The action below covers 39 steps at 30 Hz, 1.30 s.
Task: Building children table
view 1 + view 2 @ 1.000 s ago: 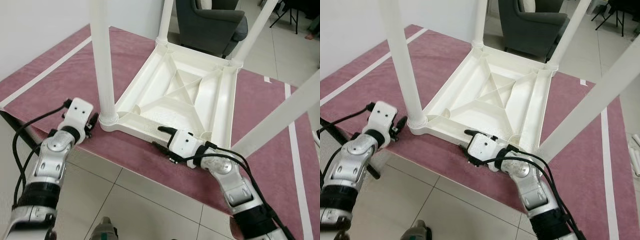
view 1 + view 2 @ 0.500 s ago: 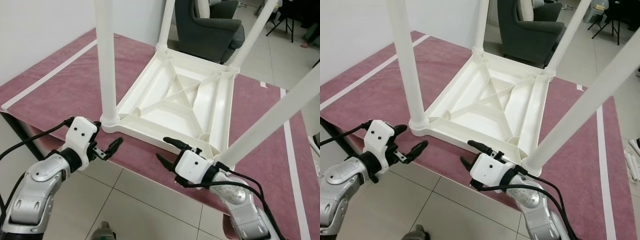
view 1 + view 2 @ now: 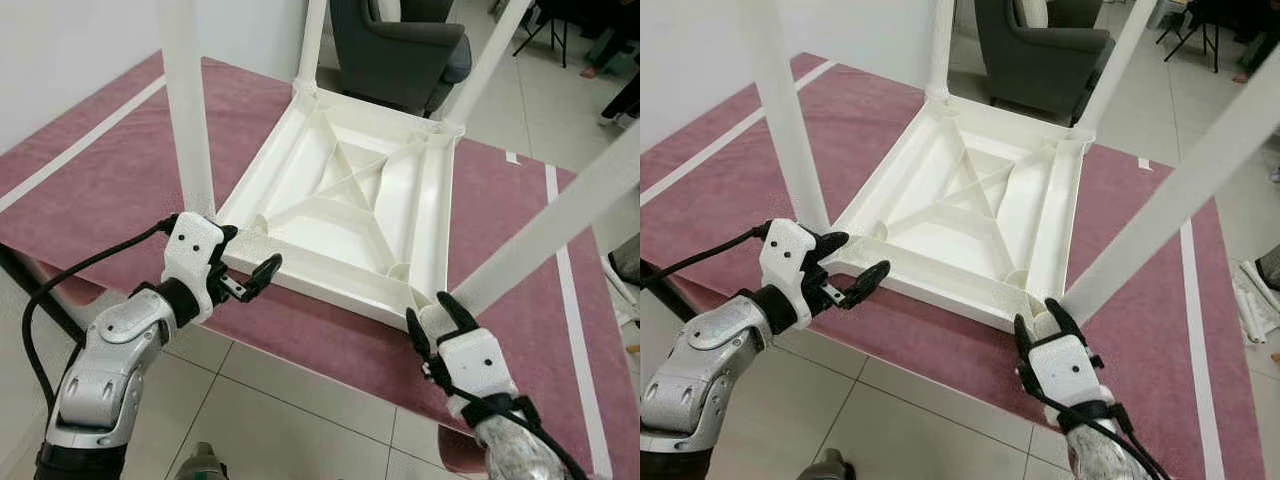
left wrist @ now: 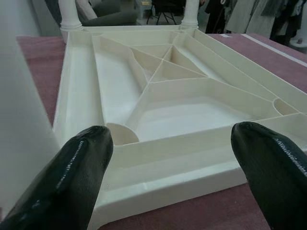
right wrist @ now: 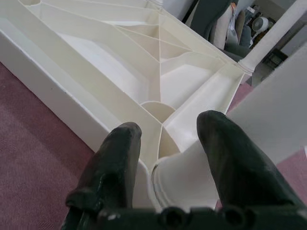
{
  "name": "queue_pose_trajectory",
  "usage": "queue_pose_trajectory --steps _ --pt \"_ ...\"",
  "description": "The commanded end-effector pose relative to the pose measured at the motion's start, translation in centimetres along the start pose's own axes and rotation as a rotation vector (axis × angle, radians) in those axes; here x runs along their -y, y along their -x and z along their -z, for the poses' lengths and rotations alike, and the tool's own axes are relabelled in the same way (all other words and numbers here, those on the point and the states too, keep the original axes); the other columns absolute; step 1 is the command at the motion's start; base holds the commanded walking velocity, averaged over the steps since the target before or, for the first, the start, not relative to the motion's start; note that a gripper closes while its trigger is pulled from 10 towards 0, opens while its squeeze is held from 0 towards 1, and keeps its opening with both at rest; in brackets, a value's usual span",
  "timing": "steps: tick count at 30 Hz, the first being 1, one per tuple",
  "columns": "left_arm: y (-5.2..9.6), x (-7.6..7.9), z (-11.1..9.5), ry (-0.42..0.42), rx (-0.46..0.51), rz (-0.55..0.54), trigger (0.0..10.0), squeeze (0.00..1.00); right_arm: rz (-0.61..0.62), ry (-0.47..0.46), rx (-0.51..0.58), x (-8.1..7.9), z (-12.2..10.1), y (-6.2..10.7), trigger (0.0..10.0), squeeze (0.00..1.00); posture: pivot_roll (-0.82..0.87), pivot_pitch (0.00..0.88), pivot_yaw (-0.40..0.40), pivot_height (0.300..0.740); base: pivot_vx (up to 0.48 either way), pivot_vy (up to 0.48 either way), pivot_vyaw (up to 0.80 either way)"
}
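Eye views: your children's table (image 3: 350,215) lies upside down, centre frame, on the maroom rug (image 3: 90,190), legs up. Left claw (image 3: 243,272), released, has risen to the near-left corner since a second ago. Right claw (image 3: 428,322) has swung from the near rim to the near-right leg (image 3: 545,235).

Left wrist view: fingers (image 4: 81,167) spread wide before the rim.

Right wrist view: fingers (image 5: 115,163) straddle the leg base (image 5: 184,175), released. Likely next: seating that leg.

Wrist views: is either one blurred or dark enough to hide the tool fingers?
Left wrist view: evenly lit; the near fingers look soft, the upturned table beyond is sharp. Right wrist view: bright, no glare; fingers slightly soft either side of the leg base.
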<state>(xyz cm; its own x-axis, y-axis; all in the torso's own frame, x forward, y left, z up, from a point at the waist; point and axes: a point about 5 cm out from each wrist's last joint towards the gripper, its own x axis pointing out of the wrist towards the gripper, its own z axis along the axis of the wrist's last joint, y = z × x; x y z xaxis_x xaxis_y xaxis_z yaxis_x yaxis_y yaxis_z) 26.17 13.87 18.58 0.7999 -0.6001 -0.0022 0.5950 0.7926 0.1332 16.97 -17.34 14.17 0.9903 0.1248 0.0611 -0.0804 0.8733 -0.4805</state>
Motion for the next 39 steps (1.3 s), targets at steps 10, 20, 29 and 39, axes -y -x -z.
queue_pose_trajectory --steps 10,20,29,39 --pt "2.1 -0.8 1.7 -0.049 -0.124 -0.140 10.0 0.00 0.157 -0.198 -0.150 0.5 1.9 2.7 10.0 1.00 0.13 0.042 -0.065 0.740 0.000 0.000 0.00" --pt "3.0 -2.2 2.2 -0.072 -0.168 -0.260 10.0 0.00 0.199 -0.400 -0.108 1.1 0.8 0.7 10.0 0.00 0.13 0.040 -0.056 0.740 0.000 0.000 0.00" --pt "3.1 -3.7 2.1 -0.081 -0.172 -0.371 10.0 0.00 0.214 -0.408 -0.067 1.4 0.5 -1.0 10.0 0.00 0.14 0.037 -0.056 0.740 0.000 0.000 0.00" --pt "1.8 -6.3 0.7 -0.036 -0.089 -0.553 10.0 0.00 0.361 -0.406 -0.072 2.6 1.3 -3.7 10.0 0.00 0.16 0.027 -0.056 0.740 0.000 0.000 0.00"
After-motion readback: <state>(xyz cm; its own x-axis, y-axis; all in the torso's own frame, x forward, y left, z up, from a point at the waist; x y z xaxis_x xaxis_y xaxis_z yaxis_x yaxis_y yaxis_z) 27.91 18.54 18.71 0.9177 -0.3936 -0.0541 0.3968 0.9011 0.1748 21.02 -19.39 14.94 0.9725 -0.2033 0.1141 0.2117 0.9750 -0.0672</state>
